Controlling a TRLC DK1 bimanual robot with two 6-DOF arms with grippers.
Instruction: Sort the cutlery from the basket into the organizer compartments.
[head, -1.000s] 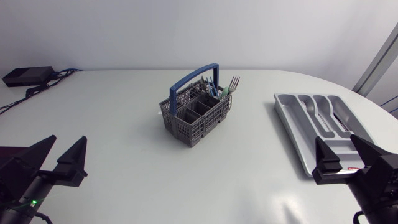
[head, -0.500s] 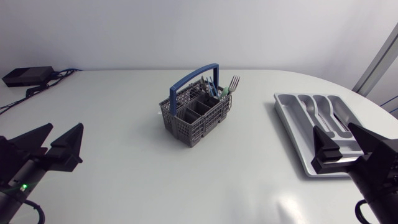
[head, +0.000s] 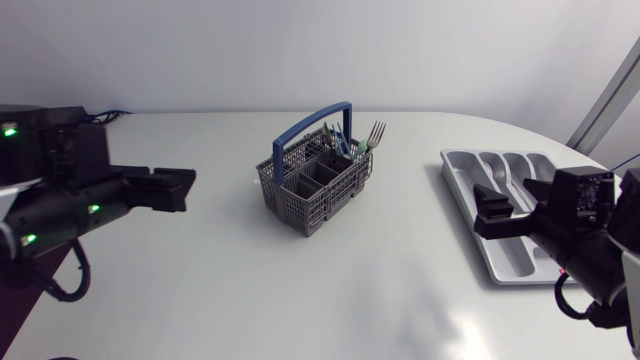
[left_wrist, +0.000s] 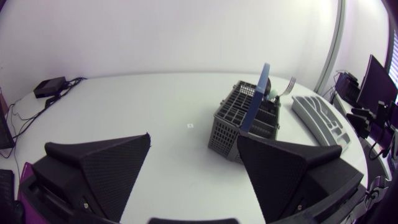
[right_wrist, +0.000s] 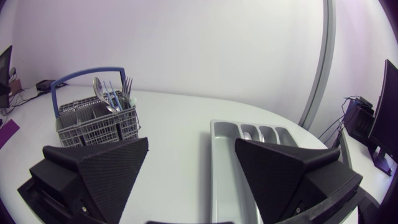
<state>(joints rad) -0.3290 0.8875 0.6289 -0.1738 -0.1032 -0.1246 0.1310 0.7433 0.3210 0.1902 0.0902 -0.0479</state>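
A grey mesh basket (head: 318, 190) with a blue handle stands mid-table. Several forks and spoons (head: 352, 140) stand upright in its far right compartments. The grey organizer (head: 460, 165) lies at the right, some cutlery already in its compartments. My left gripper (head: 172, 190) hovers open left of the basket, nothing between its fingers. From the left wrist the basket (left_wrist: 245, 121) is ahead of the left gripper (left_wrist: 194, 168). My right gripper (head: 494, 212) hangs open over the organizer's near end. Ahead of the right gripper (right_wrist: 191, 174) I see the organizer (right_wrist: 225, 140) and, further off, the basket (right_wrist: 96, 121).
A black box with cables (left_wrist: 50, 87) sits at the table's far left corner. The table's rounded edge (head: 600, 160) runs close behind the organizer. Bare white tabletop (head: 300, 290) spreads in front of the basket.
Both arms have lifted from the near corners and swung inward: the left toward the basket, the right over the organizer's near end. Both grippers stayed open.
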